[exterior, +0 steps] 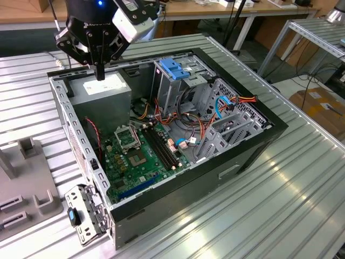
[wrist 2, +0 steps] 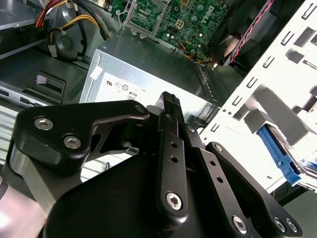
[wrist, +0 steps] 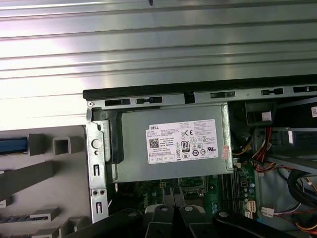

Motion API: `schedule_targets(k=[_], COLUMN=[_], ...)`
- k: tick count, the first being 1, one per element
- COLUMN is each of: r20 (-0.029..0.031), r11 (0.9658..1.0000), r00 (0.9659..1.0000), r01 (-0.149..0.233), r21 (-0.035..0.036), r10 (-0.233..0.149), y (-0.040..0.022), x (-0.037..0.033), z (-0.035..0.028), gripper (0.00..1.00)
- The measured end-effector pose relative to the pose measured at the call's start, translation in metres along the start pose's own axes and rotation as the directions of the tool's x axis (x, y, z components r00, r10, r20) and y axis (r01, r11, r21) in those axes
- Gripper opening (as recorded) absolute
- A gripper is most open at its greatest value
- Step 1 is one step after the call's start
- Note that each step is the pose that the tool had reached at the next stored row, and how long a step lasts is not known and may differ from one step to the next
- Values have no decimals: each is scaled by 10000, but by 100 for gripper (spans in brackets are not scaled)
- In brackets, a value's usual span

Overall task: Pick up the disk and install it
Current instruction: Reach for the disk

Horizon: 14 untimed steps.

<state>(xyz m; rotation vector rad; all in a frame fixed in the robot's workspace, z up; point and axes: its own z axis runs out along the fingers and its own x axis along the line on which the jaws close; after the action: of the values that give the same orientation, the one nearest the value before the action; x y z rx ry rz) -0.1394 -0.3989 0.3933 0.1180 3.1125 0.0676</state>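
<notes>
The open computer case is laid on its side on the ribbed metal surface, with the motherboard exposed. The gripper is held above the grey power supply at the end of the case towards the exterior view's left. Its fingers are pressed together and nothing is pinched between them. In the second wrist view the gripper is seen over the white sticker of the power supply, without visible contact. The disk is located outside the case, beyond the perforated rear panel. One bright blue carrier rail and a small part of the label are seen past the edge of that panel. In the first wrist view a blue strip of the disk is seen on the grey fixture, which stands beside the rear panel on the side away from the power supply. The disk is not touched by the gripper, and the rear panel lies between them. In the exterior view the grey fixture stands on the surface just beside the case, at the exterior view's left. A bare blue latch is fitted on top of the drive cage inside the case.
</notes>
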Motion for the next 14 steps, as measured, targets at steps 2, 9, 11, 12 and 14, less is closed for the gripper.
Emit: schedule_targets(k=[2, 9, 11, 12, 14], r20=[0, 0, 0, 0, 0], r11=[10000, 10000, 10000, 10000, 10000], r00=[10000, 10000, 10000, 10000, 10000], r01=[0, 0, 0, 0, 0], r21=[0, 0, 0, 0, 0], r10=[0, 0, 0, 0, 0], y=[0, -1, -2, -2, -3], x=[8, 18, 21, 28, 36], z=[0, -1, -1, -1, -1], gripper=[11, 11, 11, 11, 11])
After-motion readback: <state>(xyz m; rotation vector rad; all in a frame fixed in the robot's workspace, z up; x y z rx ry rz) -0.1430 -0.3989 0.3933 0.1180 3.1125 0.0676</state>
